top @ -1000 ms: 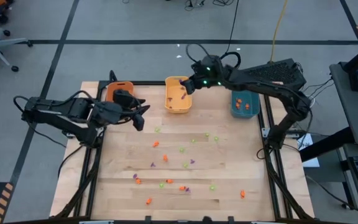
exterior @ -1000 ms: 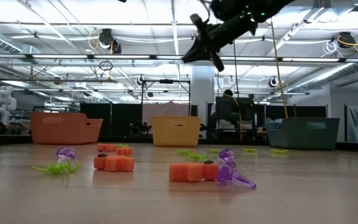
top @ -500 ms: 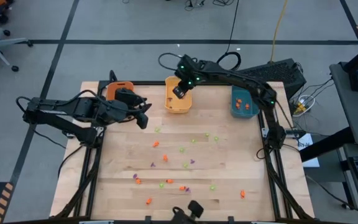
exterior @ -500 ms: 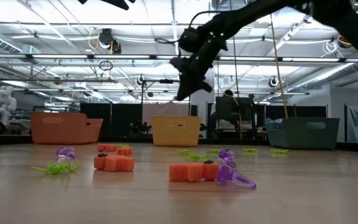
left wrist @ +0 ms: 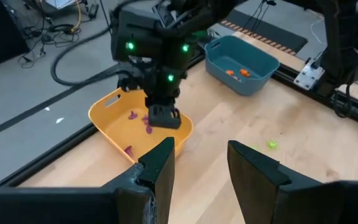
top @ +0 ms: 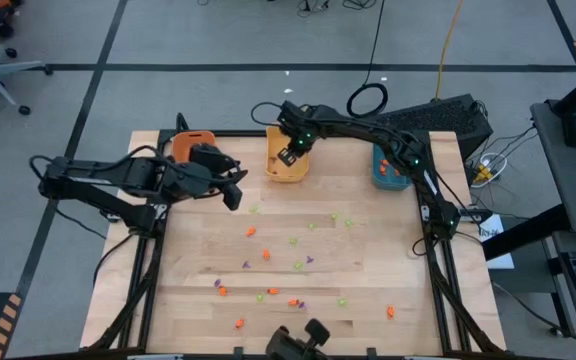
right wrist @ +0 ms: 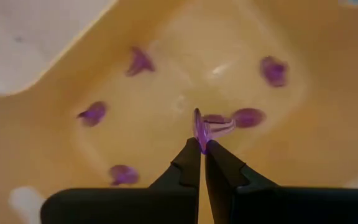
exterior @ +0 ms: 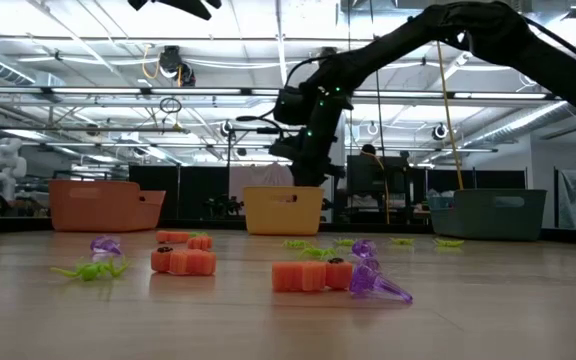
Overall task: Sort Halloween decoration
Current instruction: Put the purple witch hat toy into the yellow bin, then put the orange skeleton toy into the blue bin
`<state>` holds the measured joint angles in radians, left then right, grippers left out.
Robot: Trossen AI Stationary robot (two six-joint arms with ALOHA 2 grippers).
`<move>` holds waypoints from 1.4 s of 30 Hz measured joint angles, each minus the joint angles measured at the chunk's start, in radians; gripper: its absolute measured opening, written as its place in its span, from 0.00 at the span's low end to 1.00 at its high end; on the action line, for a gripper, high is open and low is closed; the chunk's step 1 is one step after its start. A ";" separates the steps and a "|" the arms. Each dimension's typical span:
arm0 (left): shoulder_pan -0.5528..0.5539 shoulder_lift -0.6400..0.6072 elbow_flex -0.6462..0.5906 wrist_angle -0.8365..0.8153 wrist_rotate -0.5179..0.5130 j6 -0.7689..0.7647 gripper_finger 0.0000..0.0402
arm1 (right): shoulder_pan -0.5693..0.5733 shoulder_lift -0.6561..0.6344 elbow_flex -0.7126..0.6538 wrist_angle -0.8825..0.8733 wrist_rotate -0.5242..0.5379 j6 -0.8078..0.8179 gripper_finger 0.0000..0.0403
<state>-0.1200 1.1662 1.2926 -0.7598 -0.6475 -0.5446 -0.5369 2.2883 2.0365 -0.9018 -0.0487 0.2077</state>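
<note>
Purple trinket point(right wrist: 200, 129) pinched betw. right gripper point(right wrist: 201, 149) fingertips, hanging over yellow bin point(top: 286, 172) w/ other purple pieces point(right wrist: 140, 61) on its floor. Left gripper point(left wrist: 199, 155) w/ fingers spread, holding nothing, hovers above table point(top: 368, 270) near orange bin point(top: 183, 143). Orange, green, purple trinkets point(top: 266, 254) scattered mid-table; teal bin point(top: 380, 175) holds orange ones.

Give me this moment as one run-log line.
right tool: shut on small purple plastic trinket, over yellow oblong plastic bin | left tool: open, empty, waiting near orange bin
</note>
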 joint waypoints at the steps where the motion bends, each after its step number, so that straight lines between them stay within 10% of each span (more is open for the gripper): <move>1: 0.000 0.001 0.000 -0.001 0.003 0.000 0.37 | 0.000 0.000 0.000 0.001 0.022 -0.001 0.00; 23: 0.000 0.020 0.000 -0.054 0.164 -0.076 0.37 | 0.004 -0.042 0.138 -0.162 0.069 -0.003 0.35; 42: -0.042 0.015 -0.145 -0.263 0.350 -0.130 0.37 | 0.292 -0.380 0.177 -0.400 -0.030 0.099 0.37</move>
<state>-0.1617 1.1816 1.1480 -1.0229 -0.2973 -0.6745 -0.2452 1.9084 2.2138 -1.3016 -0.0788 0.3069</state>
